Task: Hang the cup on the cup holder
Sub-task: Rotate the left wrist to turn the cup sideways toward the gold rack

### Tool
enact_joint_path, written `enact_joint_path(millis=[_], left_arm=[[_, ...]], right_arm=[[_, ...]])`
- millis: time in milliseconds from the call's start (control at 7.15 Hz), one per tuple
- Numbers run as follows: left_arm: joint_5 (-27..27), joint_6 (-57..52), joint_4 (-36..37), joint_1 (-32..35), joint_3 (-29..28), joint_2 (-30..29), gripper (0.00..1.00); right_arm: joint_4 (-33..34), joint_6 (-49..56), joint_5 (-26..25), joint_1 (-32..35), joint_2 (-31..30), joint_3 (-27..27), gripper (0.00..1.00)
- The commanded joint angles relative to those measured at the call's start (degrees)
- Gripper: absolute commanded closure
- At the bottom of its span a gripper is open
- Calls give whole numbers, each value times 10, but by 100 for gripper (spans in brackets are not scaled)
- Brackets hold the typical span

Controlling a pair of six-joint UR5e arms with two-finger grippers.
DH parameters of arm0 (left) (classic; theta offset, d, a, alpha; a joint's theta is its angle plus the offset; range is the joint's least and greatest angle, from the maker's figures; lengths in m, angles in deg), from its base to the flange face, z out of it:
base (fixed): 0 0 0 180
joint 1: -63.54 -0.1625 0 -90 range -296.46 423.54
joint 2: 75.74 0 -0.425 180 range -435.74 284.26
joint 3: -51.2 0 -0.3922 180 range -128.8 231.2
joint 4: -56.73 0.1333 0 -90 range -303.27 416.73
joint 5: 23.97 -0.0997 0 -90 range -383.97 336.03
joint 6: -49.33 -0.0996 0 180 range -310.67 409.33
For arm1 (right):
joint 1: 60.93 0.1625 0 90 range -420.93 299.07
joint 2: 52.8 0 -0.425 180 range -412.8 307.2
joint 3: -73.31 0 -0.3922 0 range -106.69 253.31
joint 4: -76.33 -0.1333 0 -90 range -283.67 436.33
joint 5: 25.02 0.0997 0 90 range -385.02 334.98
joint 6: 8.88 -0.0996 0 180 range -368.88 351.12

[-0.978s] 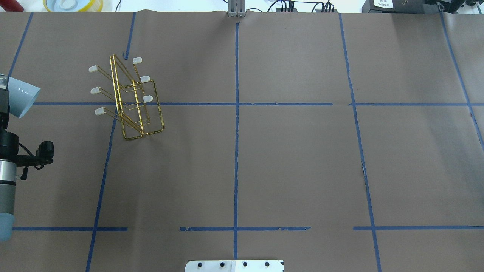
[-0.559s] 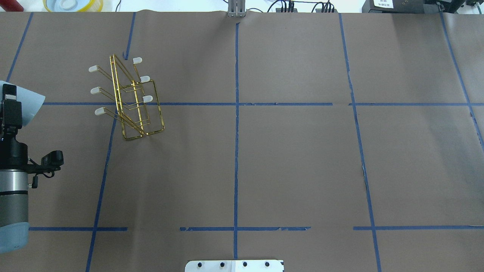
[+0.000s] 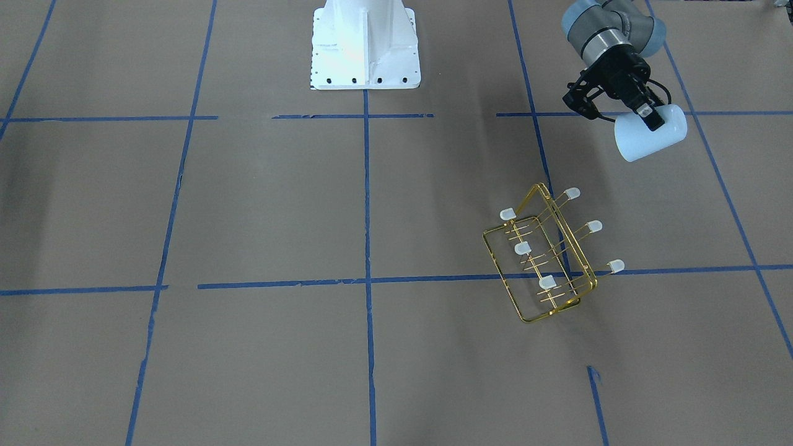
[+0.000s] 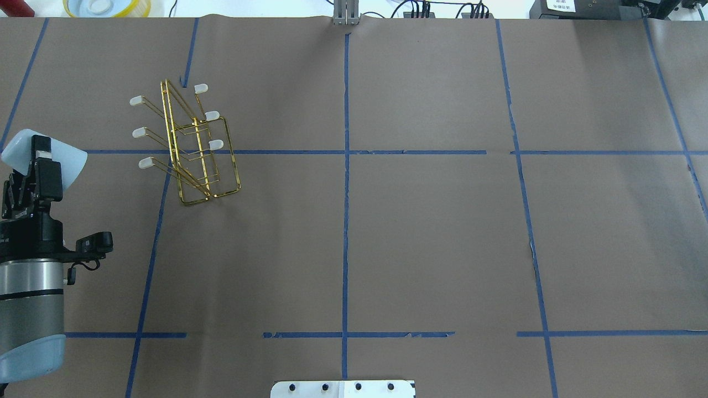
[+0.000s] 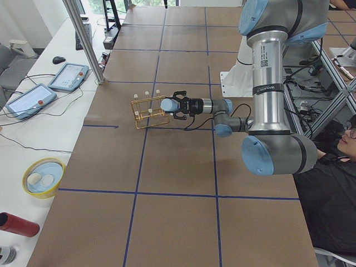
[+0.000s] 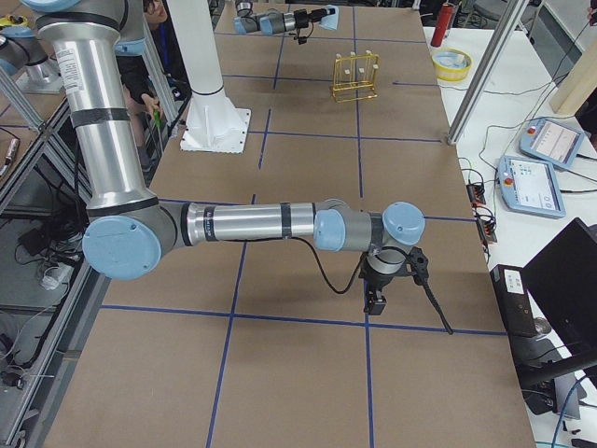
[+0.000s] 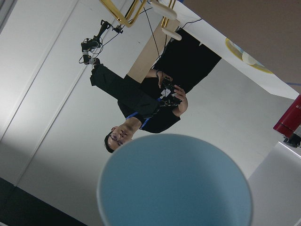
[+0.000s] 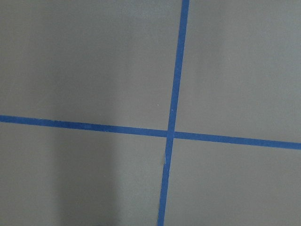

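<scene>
One cup (image 4: 74, 163) at the left edge of the overhead view, held clear of the table (image 4: 442, 249) and lying sideways. Its long axis is running roughly level, one end pointing right toward the cup holder (image 4: 191, 149); cannot tell which end is the mouth. The cup is sitting near the holder, not touching. One holder, standing upper left of the overhead view, six white-capped prongs sticking out, three per side. Left gripper (image 4: 38, 166) is clamping the cup, one finger lying across its wall. The left arm is reaching in low with the wrist level. Right gripper (image 6: 375, 301) is pointing straight down over a blue tape cross (image 8: 170, 133) with the arm stretched out low; its jaws are wide apart.
</scene>
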Motion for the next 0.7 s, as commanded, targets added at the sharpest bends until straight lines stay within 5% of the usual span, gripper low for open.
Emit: enact_joint_path(millis=[0, 559], left_arm=[[-13, -1, 1, -1, -20, -28, 100], [-11, 0, 2, -1, -54, -88, 100]], right_arm=[[0, 0, 0, 0, 0, 0, 0], [0, 0, 0, 0, 0, 0, 0]])
